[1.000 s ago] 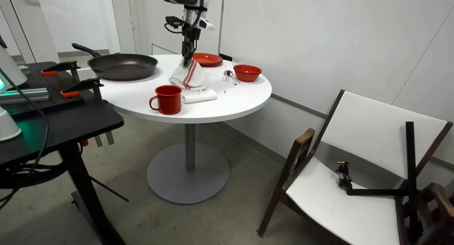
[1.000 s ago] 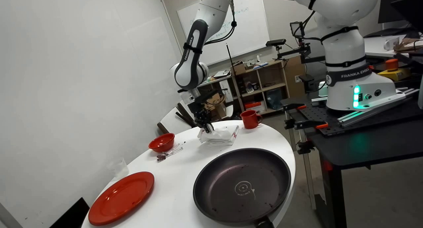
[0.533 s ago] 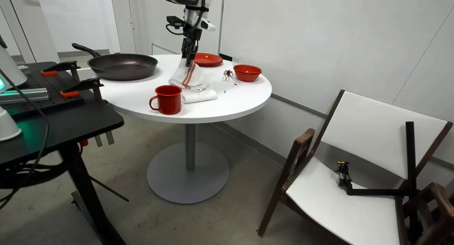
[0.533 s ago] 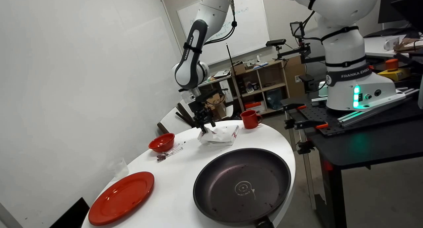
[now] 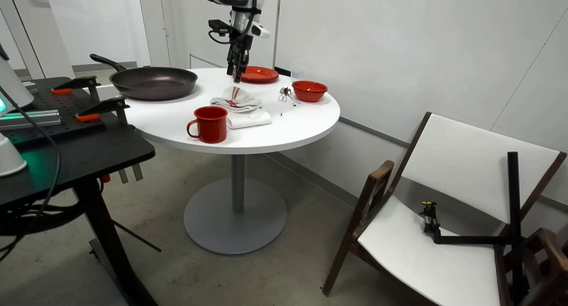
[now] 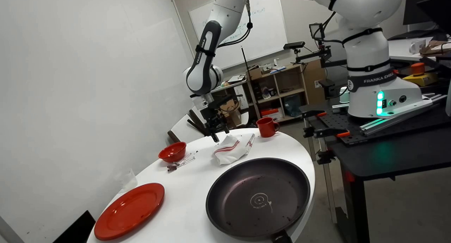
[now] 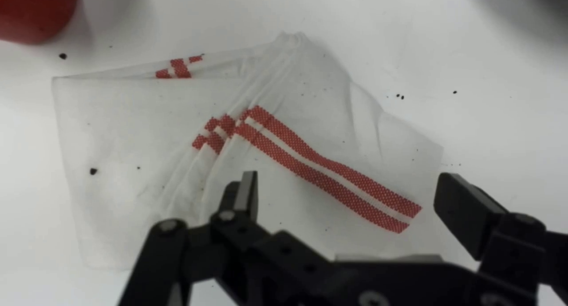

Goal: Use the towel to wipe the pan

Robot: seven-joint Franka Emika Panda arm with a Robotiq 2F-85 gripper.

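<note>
The white towel (image 7: 284,84) with red stripes lies crumpled and partly folded on the table, also visible in both exterior views (image 5: 238,103) (image 6: 229,150). My gripper (image 7: 348,188) hangs just above it, its fingers wide apart and nothing gripped between them. In an exterior view the gripper (image 6: 221,136) is over the towel's edge, clear of the cloth. The dark pan (image 6: 259,186) stands apart from the towel, with several dark specks inside it. Its black handle (image 5: 104,61) points away from the towel.
A red mug (image 6: 266,126) stands close beside the towel. On the round white table (image 5: 177,119) are also a red bowl (image 6: 172,152), a wire utensil (image 6: 181,163), a red plate (image 6: 128,213) and a clear cup (image 6: 127,179). Dark crumbs dot the tabletop near the cloth.
The jaws have opened and let go of the towel. Its raised part has dropped onto the table, with the striped flap now spread toward the pan. The arm has barely moved.
</note>
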